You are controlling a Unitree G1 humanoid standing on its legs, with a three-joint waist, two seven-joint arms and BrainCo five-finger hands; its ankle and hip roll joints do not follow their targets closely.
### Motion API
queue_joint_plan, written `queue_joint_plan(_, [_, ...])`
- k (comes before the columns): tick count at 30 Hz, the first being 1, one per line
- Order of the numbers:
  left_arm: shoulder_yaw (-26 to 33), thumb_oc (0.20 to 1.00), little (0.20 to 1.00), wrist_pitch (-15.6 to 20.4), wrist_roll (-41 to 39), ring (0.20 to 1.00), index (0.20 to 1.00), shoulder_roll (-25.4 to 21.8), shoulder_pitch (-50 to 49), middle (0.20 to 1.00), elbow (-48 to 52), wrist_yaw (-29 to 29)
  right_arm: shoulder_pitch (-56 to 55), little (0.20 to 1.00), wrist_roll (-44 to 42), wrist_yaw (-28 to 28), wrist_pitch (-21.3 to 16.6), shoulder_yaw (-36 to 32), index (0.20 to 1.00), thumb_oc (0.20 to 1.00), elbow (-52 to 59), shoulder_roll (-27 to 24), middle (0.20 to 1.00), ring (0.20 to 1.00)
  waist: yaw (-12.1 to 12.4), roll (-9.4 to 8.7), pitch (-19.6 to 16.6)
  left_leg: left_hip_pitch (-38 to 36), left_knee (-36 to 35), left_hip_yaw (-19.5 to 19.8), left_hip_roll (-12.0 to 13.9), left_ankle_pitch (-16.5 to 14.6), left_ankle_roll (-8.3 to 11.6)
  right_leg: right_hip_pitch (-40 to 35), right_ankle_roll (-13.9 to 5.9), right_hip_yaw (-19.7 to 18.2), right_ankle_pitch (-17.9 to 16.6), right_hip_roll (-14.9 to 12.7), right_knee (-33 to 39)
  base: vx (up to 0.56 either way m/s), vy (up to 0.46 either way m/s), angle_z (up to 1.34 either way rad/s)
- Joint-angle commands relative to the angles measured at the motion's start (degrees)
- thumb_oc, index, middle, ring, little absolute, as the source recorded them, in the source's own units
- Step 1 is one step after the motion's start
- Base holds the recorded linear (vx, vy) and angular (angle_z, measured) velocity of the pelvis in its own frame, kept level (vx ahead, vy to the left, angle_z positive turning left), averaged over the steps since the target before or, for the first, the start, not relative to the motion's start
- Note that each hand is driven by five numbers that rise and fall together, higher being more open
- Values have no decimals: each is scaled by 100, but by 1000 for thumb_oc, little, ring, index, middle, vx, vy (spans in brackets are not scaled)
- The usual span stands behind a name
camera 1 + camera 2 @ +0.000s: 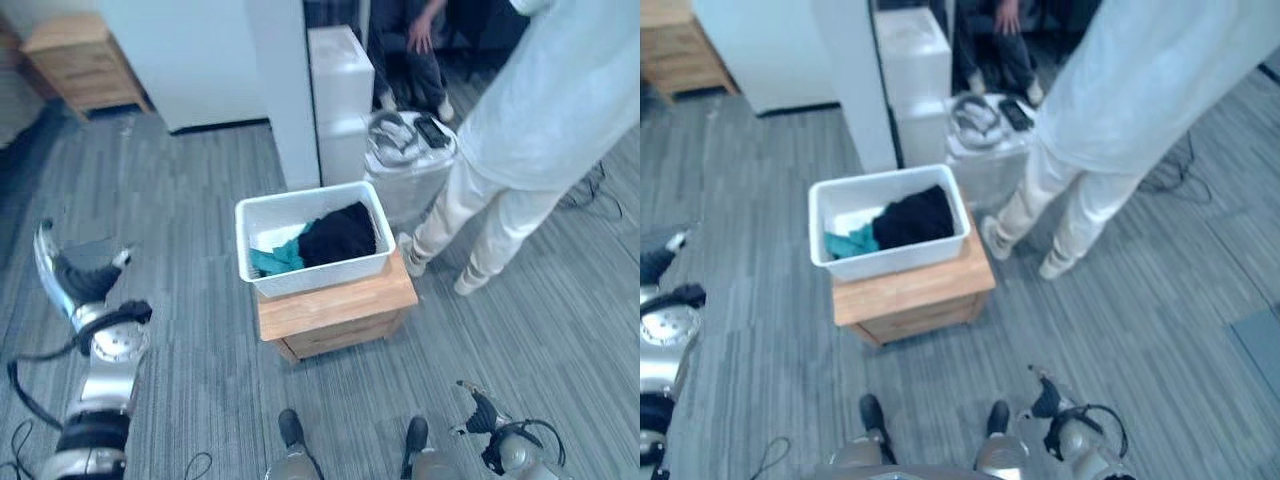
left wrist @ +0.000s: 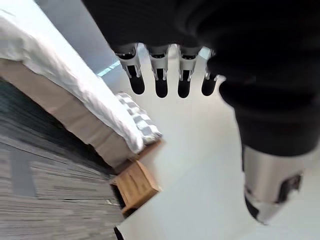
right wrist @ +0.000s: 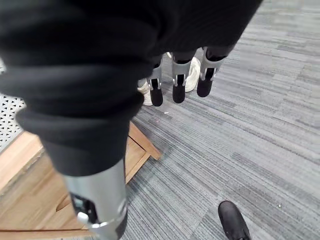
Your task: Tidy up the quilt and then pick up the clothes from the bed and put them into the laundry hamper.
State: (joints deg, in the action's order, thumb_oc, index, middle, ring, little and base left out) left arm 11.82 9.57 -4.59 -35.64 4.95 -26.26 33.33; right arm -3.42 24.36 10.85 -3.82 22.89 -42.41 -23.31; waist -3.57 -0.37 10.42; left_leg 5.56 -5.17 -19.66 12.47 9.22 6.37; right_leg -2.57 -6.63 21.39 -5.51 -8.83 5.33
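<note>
At the far left of the head view I have my left robot hand [image 1: 62, 276] raised over the grey striped carpet floor [image 1: 200, 200], its fingers [image 2: 159, 75] straight and relaxed, holding nothing. Past those fingers, the wrist camera shows the bed with a white quilt [image 2: 55, 60] over it, a grey-checked pillow [image 2: 140, 117] at its end and a small light wooden nightstand [image 2: 136, 185] just beside it.

In the upper left corner of the head view stands a light wooden drawer cabinet [image 1: 78, 58]. In the centre sits the white plastic laundry hamper [image 1: 305, 275] on a low wooden counter [image 1: 335, 305]; inside it lie the clothes, a black garment [image 1: 338, 235] beside a teal one [image 1: 275, 260].

Right of the hamper stands a person in pale trousers and white shoes [image 1: 500, 215], close to the counter. At the lower right, my right robot hand [image 1: 480, 412] hangs low with straight fingers [image 3: 179, 80], empty too.
</note>
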Motion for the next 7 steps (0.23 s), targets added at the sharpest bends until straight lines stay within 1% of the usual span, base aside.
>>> queue_joint_plan(1, [-83,1000,1000,43,-279,1000,1000,130,61,1000,-627,-317,326,1000,-98,-65,-14,-126,1000,1000,-301,189,1000,1000,-18,-27,50,-904,48,-169,-260,-1197,125,245,-290,-236,802,40,-33,-11,74,23])
queue_joint_plan(2, [-282,1000,1000,-95,-187,1000,1000,584,-338,1000,-1299,-625,427,1000,-319,-168,-24,-162,1000,1000,-585,311,1000,1000,68,-50,-40,-970,46,-105,-275,-1214,108,138,-266,-211,820,49,-33,6,63,11])
queue_joint_plan(3, [-312,1000,1000,-124,-192,1000,1000,695,-427,1000,-1581,-746,467,1000,-358,-196,-35,-170,1000,1000,-686,337,1000,1000,96,-55,-94,-990,46,-72,-280,-1223,102,100,-257,-187,833,51,-33,5,63,5])
queue_joint_plan(4, [-312,1000,1000,-121,-193,1000,1000,694,-425,1000,-1585,-746,468,1000,-359,-195,-37,-170,1000,1000,-688,337,1000,1000,94,-54,-94,-989,46,-70,-279,-1223,102,100,-258,-184,834,51,-33,14,40,6])
queue_joint_plan(5, [-356,1000,1000,-170,-228,1000,1000,876,-521,1000,-1969,-854,519,1000,-372,-243,-38,-140,1000,1000,-818,376,1000,1000,125,-68,-146,-1026,35,-48,-290,-1233,98,54,-248,-172,841,54,-33,5,72,46])
queue_joint_plan(6, [-456,1000,1000,-259,-232,1000,1000,1201,-702,1000,-2716,-1015,567,1000,-412,-270,-61,-115,1000,1000,-1086,459,1000,1000,183,-97,-227,-1089,35,-14,-301,-1262,84,-36,-237,-128,865,57,-33,-3,98,55])
queue_joint_plan(7, [-512,1000,1000,-318,-241,1000,1000,1351,-785,1000,-2979,-1099,605,1000,-444,-286,-55,-103,1000,1000,-1193,494,1000,1000,202,-113,-256,-1109,33,-6,-300,-1273,75,-69,-232,-124,870,59,-33,-6,107,76])
